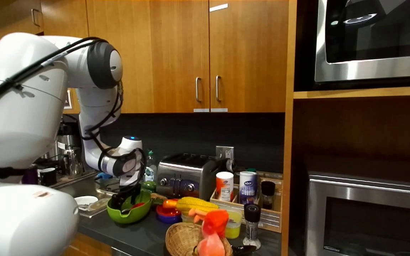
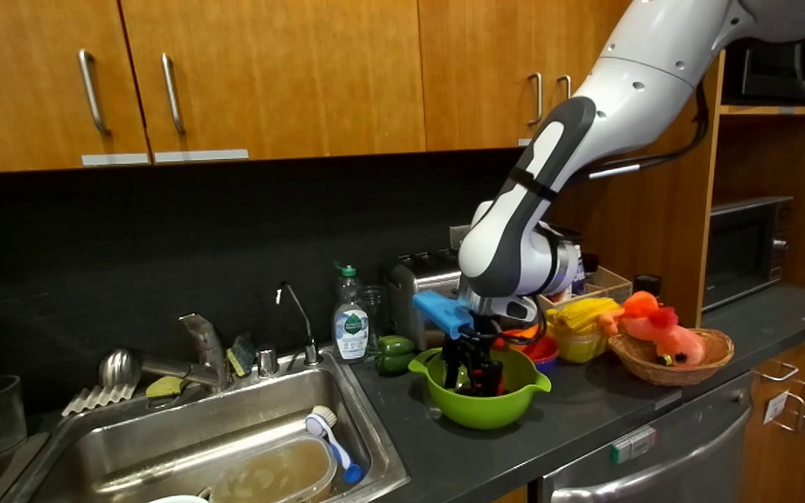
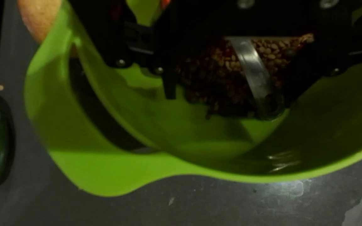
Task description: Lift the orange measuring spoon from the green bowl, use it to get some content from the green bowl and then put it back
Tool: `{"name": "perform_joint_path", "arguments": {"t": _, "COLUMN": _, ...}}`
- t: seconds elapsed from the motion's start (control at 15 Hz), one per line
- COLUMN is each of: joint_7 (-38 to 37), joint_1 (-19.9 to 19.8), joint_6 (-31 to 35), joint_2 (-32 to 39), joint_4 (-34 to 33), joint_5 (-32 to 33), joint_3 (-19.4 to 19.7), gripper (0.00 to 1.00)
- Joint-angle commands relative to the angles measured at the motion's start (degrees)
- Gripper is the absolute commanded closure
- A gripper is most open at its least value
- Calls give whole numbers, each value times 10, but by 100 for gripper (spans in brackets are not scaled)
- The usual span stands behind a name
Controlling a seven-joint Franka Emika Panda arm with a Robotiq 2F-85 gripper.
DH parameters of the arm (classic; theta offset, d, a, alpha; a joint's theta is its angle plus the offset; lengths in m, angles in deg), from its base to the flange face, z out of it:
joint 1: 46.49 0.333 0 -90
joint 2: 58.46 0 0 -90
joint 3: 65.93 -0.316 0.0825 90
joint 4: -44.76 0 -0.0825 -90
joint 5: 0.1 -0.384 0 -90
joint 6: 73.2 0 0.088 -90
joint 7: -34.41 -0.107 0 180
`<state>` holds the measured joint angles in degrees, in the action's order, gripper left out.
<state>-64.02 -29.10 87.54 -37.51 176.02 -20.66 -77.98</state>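
The lime-green bowl (image 2: 483,412) stands on the counter and shows in both exterior views and up close in the wrist view (image 3: 105,175). It holds a mix of seeds and dark beans (image 3: 228,78). My gripper (image 3: 229,94) is down inside the bowl with its fingers apart; it also shows in an exterior view (image 2: 470,384). A silver, handle-like strip (image 3: 253,69) slants between the fingers, close to the right one. A small orange-red piece (image 3: 165,3) shows at the wrist view's top edge. Whether it is the orange measuring spoon, I cannot tell.
A green pepper (image 2: 395,355) and a soap bottle (image 2: 351,328) stand beside the bowl, near the sink edge (image 2: 374,433). Red and blue bowls (image 1: 168,215), toy corn (image 1: 196,205), the toaster (image 1: 182,177) and a woven basket (image 2: 675,374) with a plush toy are close by.
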Motion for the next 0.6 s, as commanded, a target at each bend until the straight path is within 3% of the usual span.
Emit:
{"name": "perform_joint_path", "arguments": {"t": 0.0, "joint_7": -13, "joint_1": 9, "joint_6": 7, "joint_2": -36, "joint_4": 30, "joint_5": -1, "joint_3": 5, "gripper": 46}}
{"name": "perform_joint_path", "arguments": {"t": 0.27, "joint_7": -8, "joint_1": 4, "joint_6": -2, "joint_2": -44, "joint_4": 34, "joint_5": -2, "joint_3": 2, "gripper": 77}}
{"name": "perform_joint_path", "arguments": {"t": 0.33, "joint_7": -6, "joint_1": 2, "joint_6": -4, "joint_2": -43, "joint_4": 33, "joint_5": -3, "joint_3": 1, "gripper": 36}}
{"name": "perform_joint_path", "arguments": {"t": 0.4, "joint_7": -7, "joint_1": 2, "joint_6": -7, "joint_2": -46, "joint_4": 35, "joint_5": -5, "joint_3": 0, "gripper": 40}}
{"name": "perform_joint_path", "arguments": {"t": 0.53, "joint_7": -4, "joint_1": 0, "joint_6": -7, "joint_2": -43, "joint_4": 34, "joint_5": -6, "joint_3": -1, "gripper": 36}}
